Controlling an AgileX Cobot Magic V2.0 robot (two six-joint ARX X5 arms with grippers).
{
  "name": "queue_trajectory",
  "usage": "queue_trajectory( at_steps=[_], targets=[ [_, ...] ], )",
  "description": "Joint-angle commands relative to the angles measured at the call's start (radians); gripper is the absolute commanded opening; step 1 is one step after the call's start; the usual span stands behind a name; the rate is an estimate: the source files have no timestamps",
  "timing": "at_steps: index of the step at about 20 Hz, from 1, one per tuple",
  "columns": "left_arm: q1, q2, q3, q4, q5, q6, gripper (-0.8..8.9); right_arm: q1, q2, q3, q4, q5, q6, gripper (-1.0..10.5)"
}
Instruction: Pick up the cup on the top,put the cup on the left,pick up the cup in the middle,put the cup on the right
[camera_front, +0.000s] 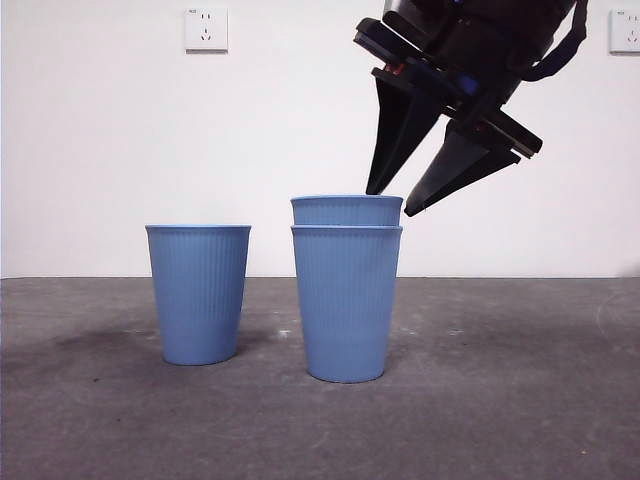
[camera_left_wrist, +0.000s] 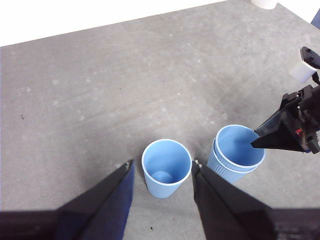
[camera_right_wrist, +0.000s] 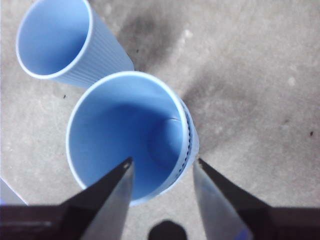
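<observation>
Two blue ribbed cups stand nested in the middle of the table, the top cup (camera_front: 346, 210) (camera_right_wrist: 125, 130) inside the lower cup (camera_front: 346, 300). A single blue cup (camera_front: 198, 290) (camera_left_wrist: 166, 167) (camera_right_wrist: 60, 40) stands upright to their left. My right gripper (camera_front: 390, 203) (camera_right_wrist: 162, 161) is open and comes down from the upper right. Its tips straddle the top cup's right rim, one jaw over the inside and one outside. My left gripper (camera_left_wrist: 163, 161) is open and empty, high above the single cup. The stack (camera_left_wrist: 235, 150) and the right gripper (camera_left_wrist: 280, 131) also show in the left wrist view.
The grey table (camera_front: 500, 400) runs to a white wall with two sockets (camera_front: 205, 29) (camera_front: 625, 30). A white object (camera_left_wrist: 265, 3) sits at the table's far edge in the left wrist view. Bare tabletop lies to the right of the stack.
</observation>
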Motion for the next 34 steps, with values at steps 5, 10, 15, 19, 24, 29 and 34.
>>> queue_trajectory(
  at_steps=[5,10,15,19,24,29,34],
  targets=[
    [0.002,-0.015,0.000,-0.010,-0.001,-0.017,1.98,0.010,0.017,0.002,0.005,0.002,0.025,1.3],
    [0.002,-0.015,0.000,-0.017,-0.001,-0.017,1.98,0.010,0.017,0.002,0.003,0.024,0.025,-0.1],
    [0.002,-0.015,0.000,-0.018,-0.001,-0.016,1.98,0.010,0.016,0.002,0.008,0.024,0.032,-0.1],
    [0.002,-0.015,0.000,-0.026,-0.001,-0.016,1.98,0.010,0.005,0.018,0.011,0.024,0.033,-0.1],
    [0.002,-0.015,0.000,-0.040,-0.001,-0.016,1.98,0.010,-0.024,0.088,-0.017,0.029,0.040,-0.1],
    [0.002,-0.015,0.000,-0.047,-0.001,-0.009,1.98,0.010,-0.031,0.158,-0.090,0.050,0.031,-0.1],
    [0.002,-0.015,0.000,-0.050,-0.001,-0.004,1.98,0.009,-0.103,0.228,-0.167,0.059,0.020,-0.1]
  ],
)
